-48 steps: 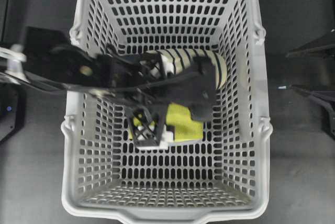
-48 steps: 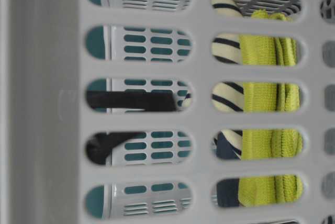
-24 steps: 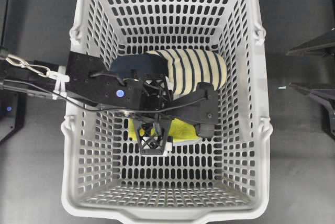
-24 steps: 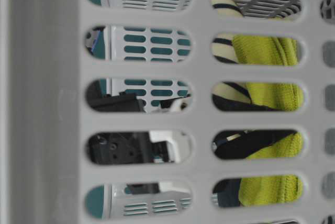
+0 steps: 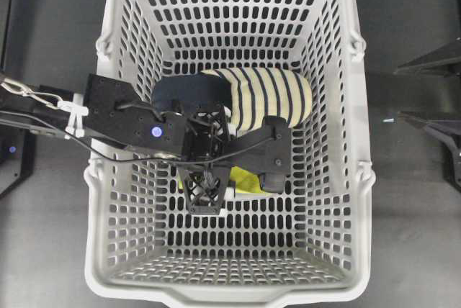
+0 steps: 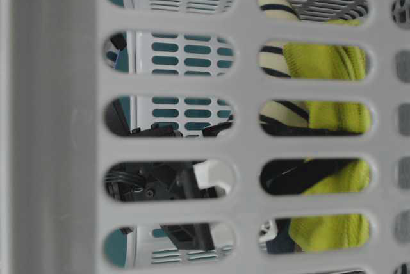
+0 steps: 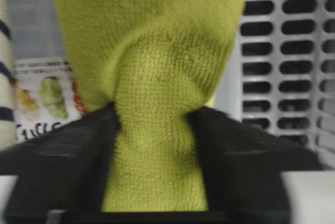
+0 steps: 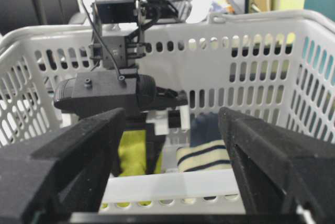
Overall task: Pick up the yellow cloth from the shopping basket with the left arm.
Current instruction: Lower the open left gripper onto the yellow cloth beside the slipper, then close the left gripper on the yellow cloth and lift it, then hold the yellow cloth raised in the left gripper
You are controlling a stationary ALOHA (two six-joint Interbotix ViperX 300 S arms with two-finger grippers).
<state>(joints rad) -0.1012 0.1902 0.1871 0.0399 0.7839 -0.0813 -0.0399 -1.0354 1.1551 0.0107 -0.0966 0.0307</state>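
The yellow cloth (image 7: 154, 51) is pinched between my left gripper's (image 7: 152, 114) two black fingers, its fabric bunched narrow at the grip and fanning out beyond. In the overhead view my left gripper (image 5: 234, 182) is down inside the shopping basket (image 5: 360, 178), and only a small patch of the cloth (image 5: 245, 180) shows beside the lattice finger. The cloth also shows through the basket slots in the table-level view (image 6: 327, 181) and in the right wrist view (image 8: 131, 153). My right gripper (image 8: 170, 150) is open and empty outside the basket's rim (image 8: 172, 179).
A cream and navy striped garment roll (image 5: 270, 96) lies in the basket just behind the left gripper, touching the arm. A printed paper label (image 7: 42, 98) lies on a clear plastic container under the cloth. Slotted basket walls (image 7: 282, 77) surround the gripper.
The left gripper has come down over the cloth and shut on it. The cloth is now bunched, with less yellow showing from overhead. The gripper shifted slightly left. The right arm has not moved.
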